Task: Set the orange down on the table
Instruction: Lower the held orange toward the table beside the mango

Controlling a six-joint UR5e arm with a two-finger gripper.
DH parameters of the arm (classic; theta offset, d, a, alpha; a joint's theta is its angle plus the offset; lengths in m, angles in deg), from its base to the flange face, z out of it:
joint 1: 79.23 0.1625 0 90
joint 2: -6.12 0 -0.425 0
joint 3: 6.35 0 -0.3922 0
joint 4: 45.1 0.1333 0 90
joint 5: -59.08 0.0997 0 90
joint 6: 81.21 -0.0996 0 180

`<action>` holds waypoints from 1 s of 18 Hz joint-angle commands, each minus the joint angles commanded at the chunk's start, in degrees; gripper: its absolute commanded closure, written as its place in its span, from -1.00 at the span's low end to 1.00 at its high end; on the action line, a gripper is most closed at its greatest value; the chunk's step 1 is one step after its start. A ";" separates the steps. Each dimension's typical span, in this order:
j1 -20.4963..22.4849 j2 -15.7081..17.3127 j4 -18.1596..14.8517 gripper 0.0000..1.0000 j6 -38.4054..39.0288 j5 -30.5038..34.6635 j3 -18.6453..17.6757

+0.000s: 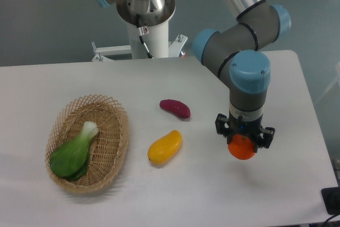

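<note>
The tool (244, 137) points straight down over the right side of the white counter (175, 195). Its two black fingers (221, 126) are closed around the orange (241, 148), one on each side. The orange is round and bright, and most of it sticks out below the fingers. It hangs well above the counter. A soft gray shadow lies on the counter. The arm (248, 86) above the tool is gray with blue caps, and it bends up and away to the far side. To the left of the orange, well apart from it, lies a yellow mango (164, 146). It is long and lies at a slant. A little farther back from the mango is a dark red sweet potato (175, 108), also on the counter. The two do not touch. On the left side of the counter sits an oval woven basket (115, 118). Inside the basket lies a green bok choy (73, 154), with its pale stem end pointing to the far right and its dark leaves at the near left end. The robot's white base (147, 35) stands behind the far edge of the counter.
</note>
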 joint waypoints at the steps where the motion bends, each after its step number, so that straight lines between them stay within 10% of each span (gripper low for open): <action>1: -0.18 0.00 0.09 -0.44 -0.09 0.09 -0.44; 18: -4.66 1.32 7.82 -0.61 1.06 9.30 -12.65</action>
